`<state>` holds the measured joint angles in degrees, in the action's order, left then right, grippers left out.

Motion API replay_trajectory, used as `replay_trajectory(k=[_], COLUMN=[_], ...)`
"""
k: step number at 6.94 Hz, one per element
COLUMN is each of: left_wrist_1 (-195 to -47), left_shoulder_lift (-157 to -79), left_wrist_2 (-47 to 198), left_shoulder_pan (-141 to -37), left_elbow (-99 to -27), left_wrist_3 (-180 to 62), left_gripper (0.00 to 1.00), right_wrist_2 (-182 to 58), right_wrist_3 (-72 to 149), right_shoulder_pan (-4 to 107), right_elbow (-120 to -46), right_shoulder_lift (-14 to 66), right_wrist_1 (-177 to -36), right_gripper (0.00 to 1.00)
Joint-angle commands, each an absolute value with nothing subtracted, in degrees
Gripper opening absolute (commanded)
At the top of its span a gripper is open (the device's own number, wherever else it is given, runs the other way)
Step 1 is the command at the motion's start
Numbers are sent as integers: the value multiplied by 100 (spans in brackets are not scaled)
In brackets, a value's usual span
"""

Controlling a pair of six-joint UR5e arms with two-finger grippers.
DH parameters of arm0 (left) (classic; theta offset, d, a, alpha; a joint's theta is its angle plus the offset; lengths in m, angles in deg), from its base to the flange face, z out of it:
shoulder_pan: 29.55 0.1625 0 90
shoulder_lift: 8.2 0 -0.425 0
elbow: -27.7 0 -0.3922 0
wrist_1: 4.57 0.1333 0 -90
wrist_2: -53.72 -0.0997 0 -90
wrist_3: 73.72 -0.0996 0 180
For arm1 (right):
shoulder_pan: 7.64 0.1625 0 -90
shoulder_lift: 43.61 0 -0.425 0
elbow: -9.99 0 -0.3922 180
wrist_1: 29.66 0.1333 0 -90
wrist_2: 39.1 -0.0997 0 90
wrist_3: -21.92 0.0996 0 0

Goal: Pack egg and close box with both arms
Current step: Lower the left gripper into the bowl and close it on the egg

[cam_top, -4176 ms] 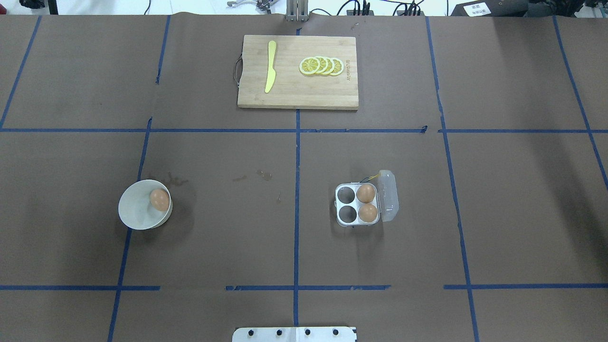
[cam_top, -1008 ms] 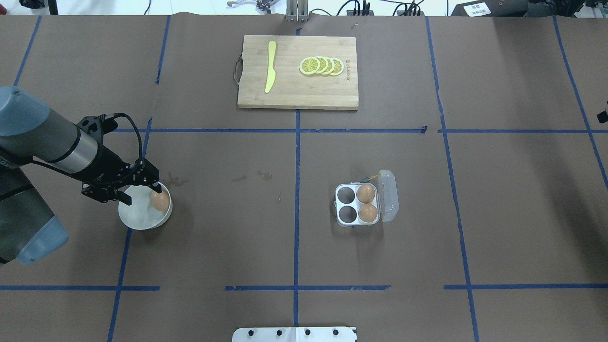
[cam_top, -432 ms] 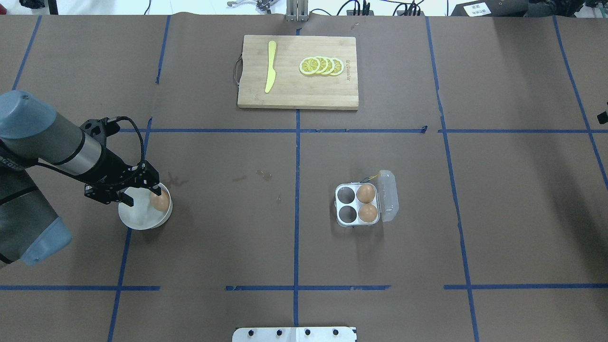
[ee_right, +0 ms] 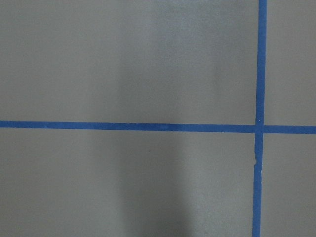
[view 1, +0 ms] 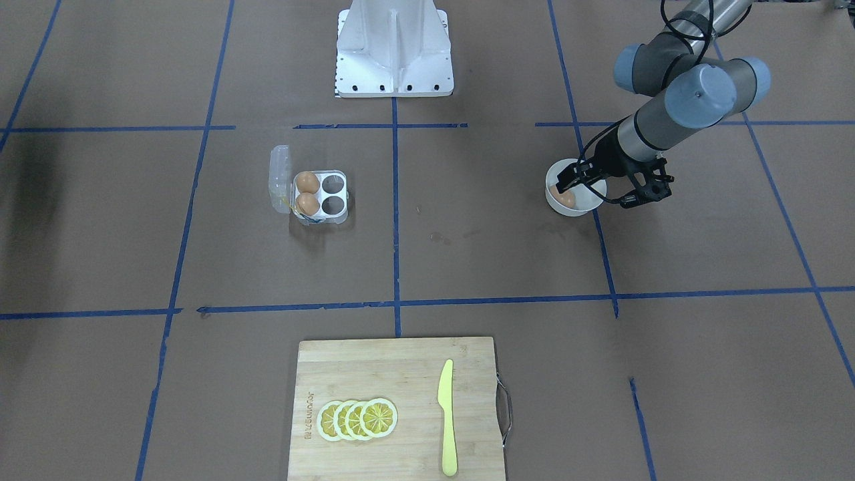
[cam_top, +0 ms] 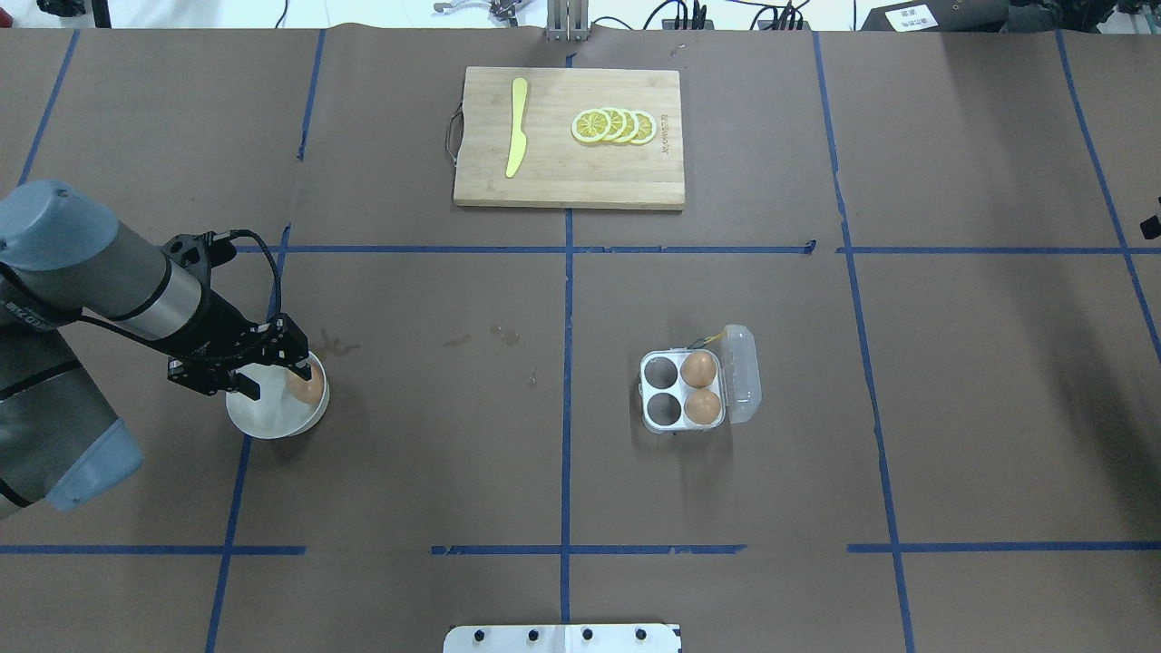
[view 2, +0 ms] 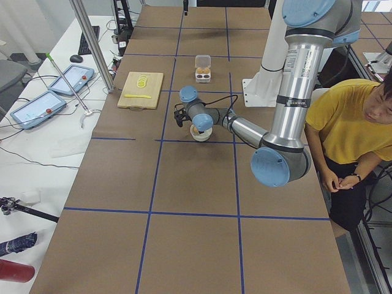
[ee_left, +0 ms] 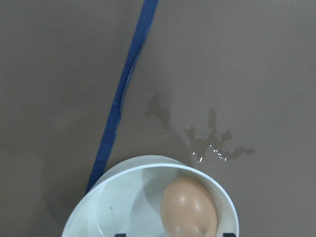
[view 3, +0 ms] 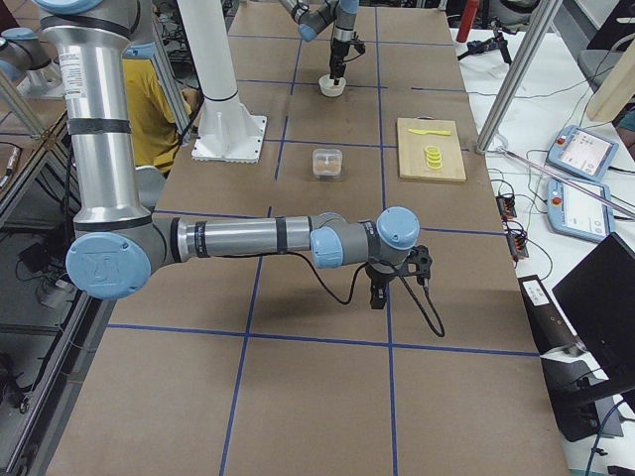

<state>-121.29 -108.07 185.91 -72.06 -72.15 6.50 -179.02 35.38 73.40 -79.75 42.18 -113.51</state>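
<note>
- The black claw left gripper (cam_top: pixel 277 379) is hanging partly open above the white round bowl (cam_top: pixel 263 419).
- The matching right gripper (view 3: pixel 377 295) is hovering well apart; it is fully open.
- The square clear plastic box (cam_top: pixel 681 391) is sitting open.
- The orange-brown egg (cam_top: pixel 307 384) is lying in the bowl, between the left fingers (cam_top: pixel 248 387).
</note>
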Motion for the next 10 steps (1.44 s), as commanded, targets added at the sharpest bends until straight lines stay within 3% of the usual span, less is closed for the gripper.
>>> replay_trajectory(k=[1,10], left_wrist_1=[-12129,-12129], left_shoulder_lift=[-10874,-11094], left_wrist_2=[18590,18485], left_shoulder_pan=[-7182,-7059], left_elbow=[-7144,-6871], left_wrist_3=[643,626], left_gripper=[71,64], right_wrist_2=[-17903,-17903], right_wrist_3=[3537,3537], right_shoulder_pan=[7339,7339], right_elbow=[-7948,-7913], right_shoulder_lift=[4209,4200], right_wrist_1=[-11350,-11350], right_gripper=[100,100])
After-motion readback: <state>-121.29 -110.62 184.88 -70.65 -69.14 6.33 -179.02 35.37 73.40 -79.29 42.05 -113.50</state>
